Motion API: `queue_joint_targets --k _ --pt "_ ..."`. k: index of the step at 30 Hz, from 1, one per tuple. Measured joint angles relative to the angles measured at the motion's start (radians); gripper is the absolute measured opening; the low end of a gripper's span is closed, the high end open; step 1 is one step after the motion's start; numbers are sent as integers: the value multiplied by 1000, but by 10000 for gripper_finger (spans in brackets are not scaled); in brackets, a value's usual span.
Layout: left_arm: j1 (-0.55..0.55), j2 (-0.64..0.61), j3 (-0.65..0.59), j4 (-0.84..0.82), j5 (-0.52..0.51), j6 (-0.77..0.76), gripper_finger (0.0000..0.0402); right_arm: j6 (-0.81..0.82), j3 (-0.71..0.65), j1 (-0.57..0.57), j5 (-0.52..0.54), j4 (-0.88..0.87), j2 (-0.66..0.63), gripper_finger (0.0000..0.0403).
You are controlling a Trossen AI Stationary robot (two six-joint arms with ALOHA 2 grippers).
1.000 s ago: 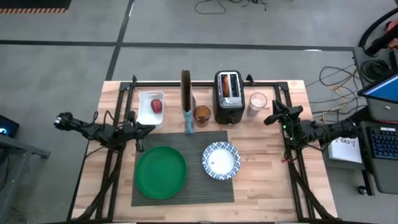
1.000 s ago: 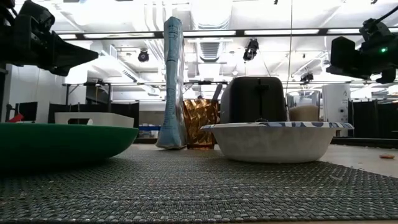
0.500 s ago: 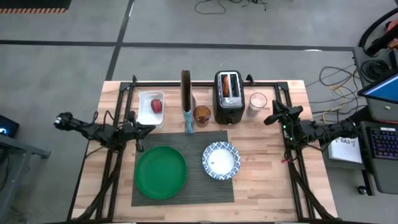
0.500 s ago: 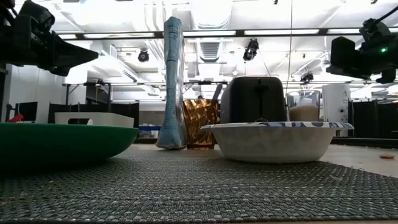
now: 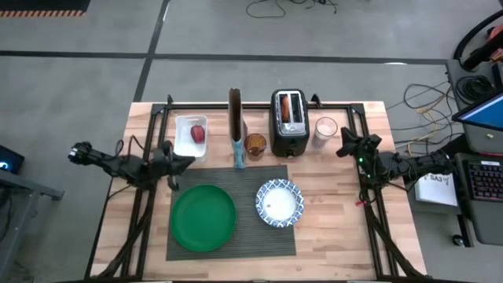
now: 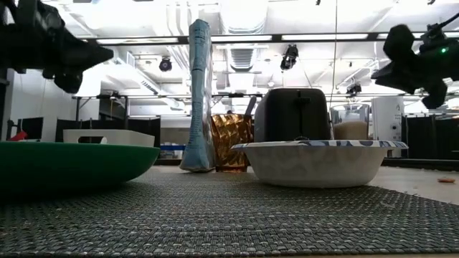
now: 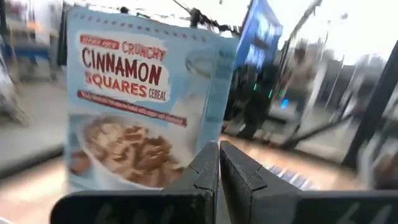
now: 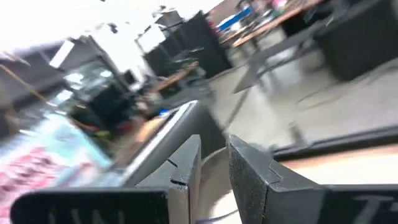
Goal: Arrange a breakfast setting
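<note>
Meanwhile, left gripper [image 7: 219, 163] faces the cereal [image 7: 134, 106], fingers together.

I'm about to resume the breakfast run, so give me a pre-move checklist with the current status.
1. Placemat flat on table: ok.
2. Green plate and patterned bowl both on the mat, apart: ok.
3. Bowl empty, ready for cereal: ok.
4. Cereal box upright behind the mat: ok.
5. Left claw shut and empty, beside the white tray: ok.
6. Right claw empty, near the glass: ok; a spoon: cannot tell.
</note>
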Motion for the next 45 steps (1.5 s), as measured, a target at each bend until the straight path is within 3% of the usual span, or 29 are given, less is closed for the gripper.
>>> queue_joint_targets --k 6,12,15,18,26,30,39,45 --pt "1 0 0 108 0 -70 0 43 0 2 -53 -1 0 68" --pt "1 4 1 224 1 -88 0 89 0 7 -436 37 10 68" --pt "1 14 1 266 26 -118 0 89 0 7 -557 98 29 68" --pt "0 41 1 301 101 -129 0 84 0 7 -613 179 64 68" --pt "1 224 1 516 104 -165 0 73 42 6 -617 227 205 68" --pt "0 349 7 602 47 -225 0 34 136 5 -564 139 274 68" --pt "1 619 245 306 -123 -343 0 90 485 5 -404 -467 359 68" --pt "0 865 437 159 -177 -388 0 133 548 4 -376 -623 353 68"
